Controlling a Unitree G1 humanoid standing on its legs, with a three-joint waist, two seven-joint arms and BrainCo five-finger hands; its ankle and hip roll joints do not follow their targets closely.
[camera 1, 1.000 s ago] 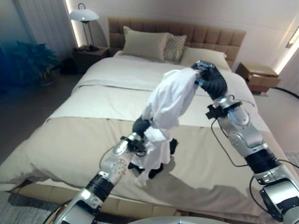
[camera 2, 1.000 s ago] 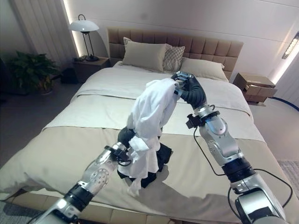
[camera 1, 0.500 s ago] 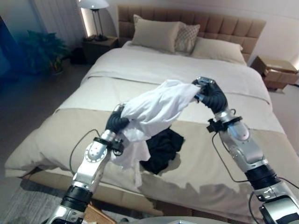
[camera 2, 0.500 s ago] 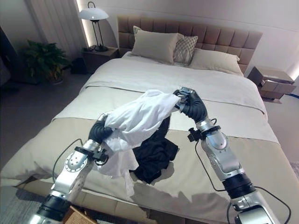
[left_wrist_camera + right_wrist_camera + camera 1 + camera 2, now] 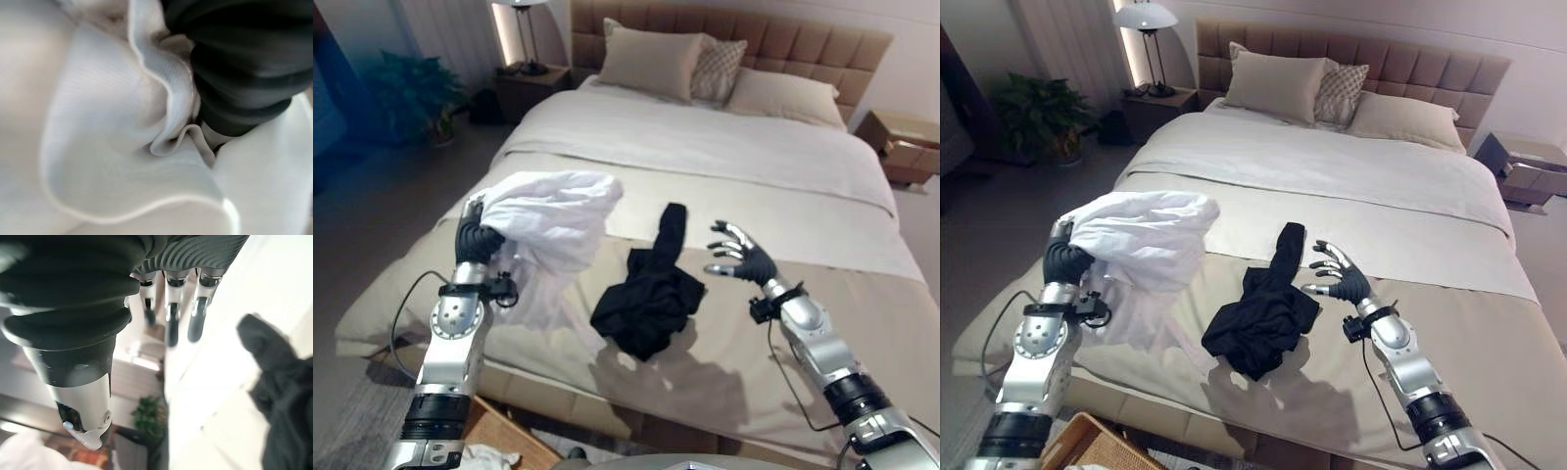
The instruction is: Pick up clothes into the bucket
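- The left hand (image 5: 475,238) is raised off the bed's left edge, its fingers curled tight into a white garment (image 5: 551,220).
- The white garment is bunched above that hand and hangs in folds beside the arm, over the bed's (image 5: 724,157) left front corner; in the left wrist view its cloth (image 5: 107,147) is pressed right up against the hand's dark cover.
- The right hand (image 5: 1344,277) hovers over the bed's front half, right of centre, fingers spread and straight, holding nothing; in its wrist view the fingers (image 5: 168,320) hang loose and apart.
- A black garment (image 5: 651,292) lies crumpled near the bed's front edge, about mid-width, one sleeve-like strip running toward the headboard; it is just left of the right hand and apart from it.
- A basket's (image 5: 1087,446) woven rim shows on the floor below the bed's left front corner, beneath the left arm.
- Pillows (image 5: 656,61) lean on the headboard; a lamp (image 5: 1144,18) and a plant (image 5: 1033,113) stand off the bed's far left corner.
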